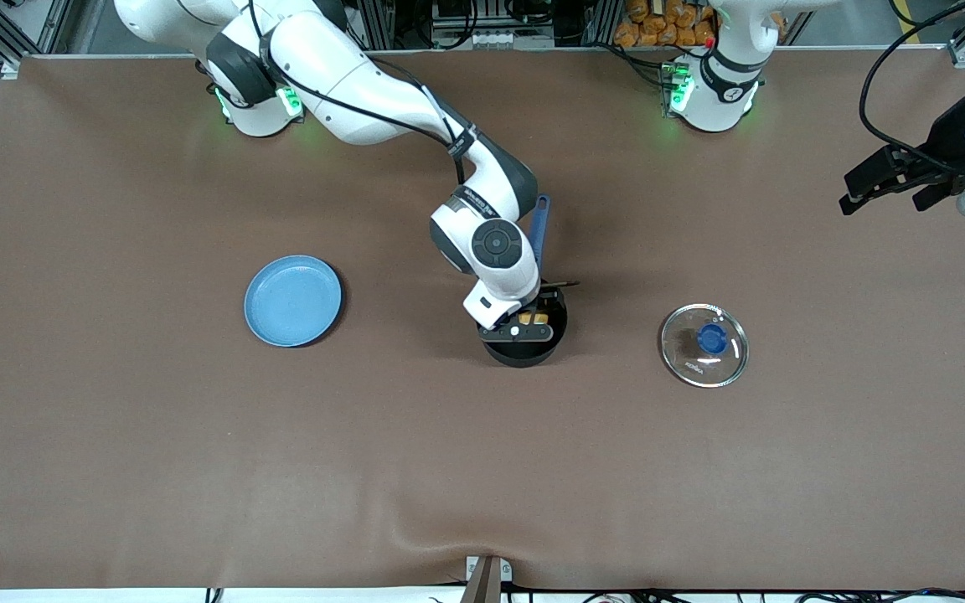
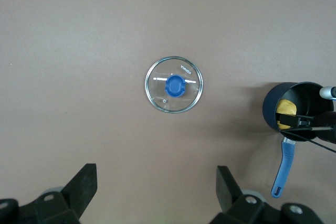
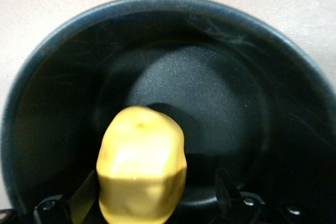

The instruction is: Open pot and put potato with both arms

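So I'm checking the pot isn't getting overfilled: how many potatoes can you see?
1. The potato is inside the pot, between the fingers of the right gripper. That gripper covers part of the pot in the front view, but no other potato shows.

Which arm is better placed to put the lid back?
Left. Its open left gripper hovers over the round glass lid with blue knob; the right gripper is down in the small black saucepan.

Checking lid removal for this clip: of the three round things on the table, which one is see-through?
The glass lid with the blue knob, lying toward the left arm's end of the table. The pot is black and the plate solid blue.
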Controlling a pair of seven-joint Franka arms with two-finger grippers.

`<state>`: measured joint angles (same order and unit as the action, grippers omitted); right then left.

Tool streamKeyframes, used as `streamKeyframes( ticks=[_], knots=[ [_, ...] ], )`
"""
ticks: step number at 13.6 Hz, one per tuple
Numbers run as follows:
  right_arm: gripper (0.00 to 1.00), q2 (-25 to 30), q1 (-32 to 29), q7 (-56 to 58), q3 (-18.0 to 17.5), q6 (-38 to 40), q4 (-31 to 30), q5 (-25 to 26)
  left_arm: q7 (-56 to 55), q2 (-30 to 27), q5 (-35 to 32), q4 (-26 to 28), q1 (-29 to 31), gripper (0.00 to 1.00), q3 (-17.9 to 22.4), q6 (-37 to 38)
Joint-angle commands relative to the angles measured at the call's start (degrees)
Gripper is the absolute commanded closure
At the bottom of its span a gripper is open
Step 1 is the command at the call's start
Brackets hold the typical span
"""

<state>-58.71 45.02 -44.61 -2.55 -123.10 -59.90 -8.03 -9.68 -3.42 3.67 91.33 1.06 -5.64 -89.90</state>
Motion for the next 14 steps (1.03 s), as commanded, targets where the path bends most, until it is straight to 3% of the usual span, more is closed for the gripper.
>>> streamKeyframes(
  ticks=[1,9,14],
  knots=[
    [0.0,4.1,-1.8,-1.4,-0.3,5.9,1.1,0.1,1.5,-0.3,1.1,0.1,0.1,0.0,0.2,-0.5],
    [0.0,15.2,-9.2,-1.3,-0.2,20.9,9.3,-0.1,1.5,-0.3,1.1,-0.1,0.1,0.0,0.2,-0.5],
    [0.0,22.6,-23.3,9.3,-1.6,30.3,8.9,0.4,1.5,-0.3,1.1,-0.1,0.1,0.0,0.2,-0.5]
  ],
)
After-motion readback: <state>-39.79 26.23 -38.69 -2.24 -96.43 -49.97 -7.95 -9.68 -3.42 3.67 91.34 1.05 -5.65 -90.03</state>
